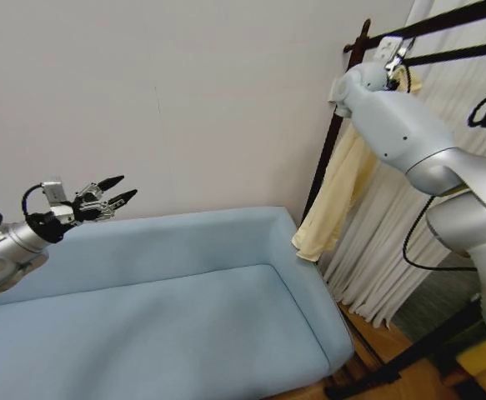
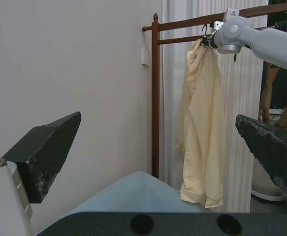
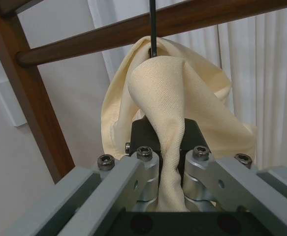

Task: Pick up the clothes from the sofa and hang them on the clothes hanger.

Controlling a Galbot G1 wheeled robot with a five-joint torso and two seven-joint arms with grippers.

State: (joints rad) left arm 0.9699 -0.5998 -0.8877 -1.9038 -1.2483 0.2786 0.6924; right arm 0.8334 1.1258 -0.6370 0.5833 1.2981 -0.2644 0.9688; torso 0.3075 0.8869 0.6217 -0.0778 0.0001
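Observation:
A pale yellow garment (image 1: 341, 193) hangs down beside the dark wooden clothes rack (image 1: 443, 23), its lower end near the sofa's right arm. My right gripper (image 1: 395, 63) is up at the rack's rails, shut on a bunch of the garment (image 3: 182, 98), which runs between its fingers just under the lower rail (image 3: 133, 34). In the left wrist view the garment (image 2: 202, 123) drapes from the right gripper (image 2: 209, 40) by the rack post (image 2: 155, 98). My left gripper (image 1: 117, 190) hovers open and empty above the back of the light blue sofa (image 1: 184, 317), at the left.
White curtains (image 1: 393, 250) hang behind the rack. The rack's dark base legs (image 1: 393, 367) spread over the wooden floor right of the sofa. A black cable (image 1: 409, 242) loops off my right arm. A plain wall (image 1: 184, 100) stands behind the sofa.

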